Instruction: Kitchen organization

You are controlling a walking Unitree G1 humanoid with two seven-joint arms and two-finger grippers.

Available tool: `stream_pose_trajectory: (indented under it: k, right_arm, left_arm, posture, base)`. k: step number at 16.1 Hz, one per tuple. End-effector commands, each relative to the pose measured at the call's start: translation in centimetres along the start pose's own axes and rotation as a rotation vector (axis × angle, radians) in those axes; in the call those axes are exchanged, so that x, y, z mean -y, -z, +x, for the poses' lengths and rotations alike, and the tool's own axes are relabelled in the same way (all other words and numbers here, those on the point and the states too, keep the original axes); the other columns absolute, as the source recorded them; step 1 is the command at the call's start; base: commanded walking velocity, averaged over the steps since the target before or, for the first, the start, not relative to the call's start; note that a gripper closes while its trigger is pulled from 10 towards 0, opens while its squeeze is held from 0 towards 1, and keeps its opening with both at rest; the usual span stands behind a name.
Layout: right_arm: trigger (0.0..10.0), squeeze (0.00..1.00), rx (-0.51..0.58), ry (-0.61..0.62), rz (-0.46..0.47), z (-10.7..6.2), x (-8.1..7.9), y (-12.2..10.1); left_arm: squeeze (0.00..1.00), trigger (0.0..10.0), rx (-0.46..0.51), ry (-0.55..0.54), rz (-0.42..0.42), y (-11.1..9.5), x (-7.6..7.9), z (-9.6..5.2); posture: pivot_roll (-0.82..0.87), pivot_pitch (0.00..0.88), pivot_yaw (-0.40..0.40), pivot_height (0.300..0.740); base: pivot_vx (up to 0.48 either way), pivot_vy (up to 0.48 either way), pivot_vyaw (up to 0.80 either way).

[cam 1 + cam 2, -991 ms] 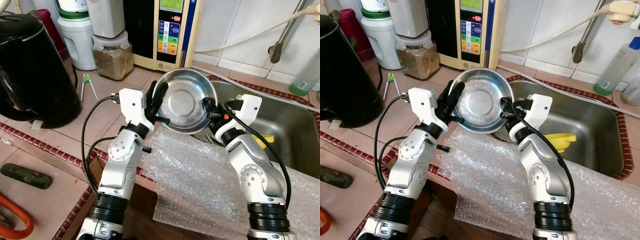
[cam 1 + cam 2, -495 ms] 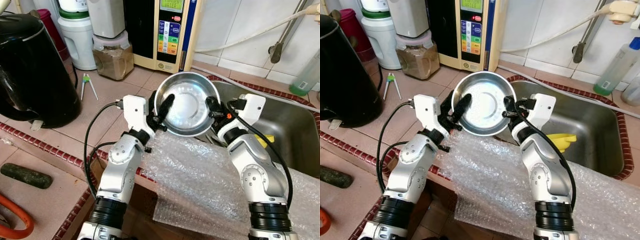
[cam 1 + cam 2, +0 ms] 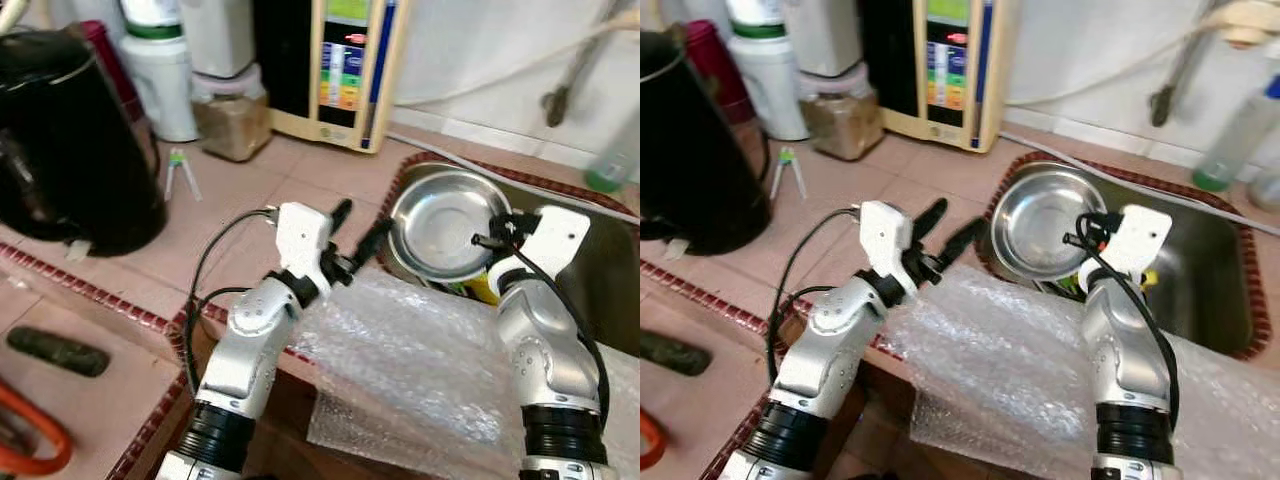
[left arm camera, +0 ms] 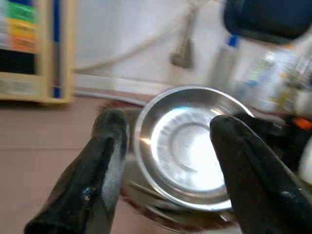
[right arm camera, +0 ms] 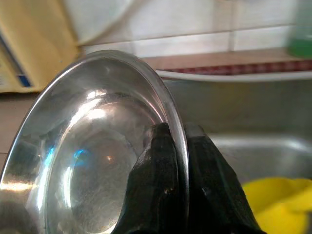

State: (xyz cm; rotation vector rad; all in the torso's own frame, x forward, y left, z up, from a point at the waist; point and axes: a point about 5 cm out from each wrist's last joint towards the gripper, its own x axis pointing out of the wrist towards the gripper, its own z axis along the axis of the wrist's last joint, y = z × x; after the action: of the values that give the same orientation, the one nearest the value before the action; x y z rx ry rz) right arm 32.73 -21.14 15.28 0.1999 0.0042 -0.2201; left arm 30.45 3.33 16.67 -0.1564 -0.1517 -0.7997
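Observation:
A shiny steel bowl (image 3: 440, 222) hangs tilted over the near left corner of the sink (image 3: 1212, 268). My right gripper (image 3: 488, 240) is shut on its rim; in the right wrist view the two black fingers (image 5: 158, 180) pinch the rim of the bowl (image 5: 87, 156) from either side. To the left of the bowl my left gripper (image 3: 358, 230) stands open over the counter, holding nothing. In the left wrist view the bowl (image 4: 190, 146) sits beyond the spread fingers (image 4: 105, 161), apart from them.
Bubble wrap (image 3: 420, 350) covers the counter edge in front of me. A black kettle (image 3: 70, 130) stands at the left, a jar of brown powder (image 3: 235, 120) and a beige appliance (image 3: 340, 60) at the back. Something yellow (image 5: 278, 200) lies in the sink.
My left gripper has let go of the bowl, opened and moved a little to the right. The right gripper has carried the bowl to the right and lower, over the sink.

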Motion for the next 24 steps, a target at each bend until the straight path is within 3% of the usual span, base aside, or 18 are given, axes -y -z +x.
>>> stream_pose_trajectory:
  k: [1, 3, 6, 10, 11, 12, 13, 14, 15, 24]
  right_arm:
    - [0.0, 0.00, 0.010, 0.052, -0.002, 0.0, 0.7, 0.0]
    - [0.0, 0.00, 0.012, 0.130, -0.016, 0.2, 1.6, 0.1]
    - [0.0, 0.00, -0.035, 0.302, -0.019, 0.0, 4.4, 1.0]
    - [0.0, 0.00, -0.148, 0.430, 0.006, -0.6, 6.5, 3.1]
    - [2.1, 0.00, -0.172, 0.439, 0.015, -0.7, 6.7, 3.6]
    - [10.0, 0.00, -0.211, 0.455, 0.017, -0.9, 7.0, 4.3]
    - [10.0, 0.00, -0.240, 0.463, 0.005, -0.9, 7.1, 4.7]
    - [10.0, 0.29, -0.251, 0.458, 0.042, -0.9, 7.0, 4.9]
    - [10.0, 1.00, -0.249, 0.458, 0.042, -0.8, 7.0, 4.9]
    - [10.0, 1.00, -0.248, 0.411, 0.048, -0.1, 6.8, 4.4]
  left_arm:
    - [1.00, 10.0, -0.019, 0.050, 0.008, -0.1, 0.6, 0.2]
    - [1.00, 10.0, -0.045, 0.078, 0.008, 0.1, 0.8, 0.0]
    - [1.00, 10.0, -0.123, 0.118, 0.024, 0.9, 1.0, -0.4]
    - [1.00, 10.0, -0.201, 0.135, 0.039, 1.9, 0.8, -0.8]
    - [1.00, 10.0, -0.212, 0.139, 0.039, 2.0, 0.8, -0.8]
    - [1.00, 10.0, -0.230, 0.147, 0.041, 2.2, 0.9, -0.9]
    - [1.00, 10.0, -0.239, 0.155, 0.047, 2.3, 0.9, -0.9]
    - [1.00, 10.0, -0.236, 0.152, 0.052, 2.2, 0.9, -0.8]
    - [1.00, 10.0, -0.234, 0.152, 0.054, 2.1, 0.9, -0.7]
    - [1.00, 10.0, -0.213, 0.122, 0.053, 1.9, 1.0, -0.7]
  posture:
    - [0.01, 0.092, 0.013, 0.740]
    - [0.01, 0.093, 0.016, 0.740]
    - [0.01, 0.091, 0.020, 0.740]
    - [0.01, 0.091, 0.024, 0.740]
    - [0.01, 0.090, 0.026, 0.740]
    - [0.01, 0.089, 0.027, 0.740]
    - [0.01, 0.089, 0.027, 0.740]
    - [0.01, 0.089, 0.027, 0.740]
    - [0.01, 0.089, 0.027, 0.740]
    - [0.02, 0.098, 0.000, 0.740]
  base:
    - [0.000, 0.000, 0.00]
    - [0.000, 0.000, 0.00]
    - [0.000, 0.000, 0.00]
    - [0.000, 0.000, 0.00]
    - [0.000, 0.000, 0.00]
    - [0.000, 0.000, 0.00]
    - [0.000, 0.000, 0.00]
    - [0.000, 0.000, 0.00]
    - [0.000, 0.000, 0.00]
    - [0.000, 0.000, 0.00]
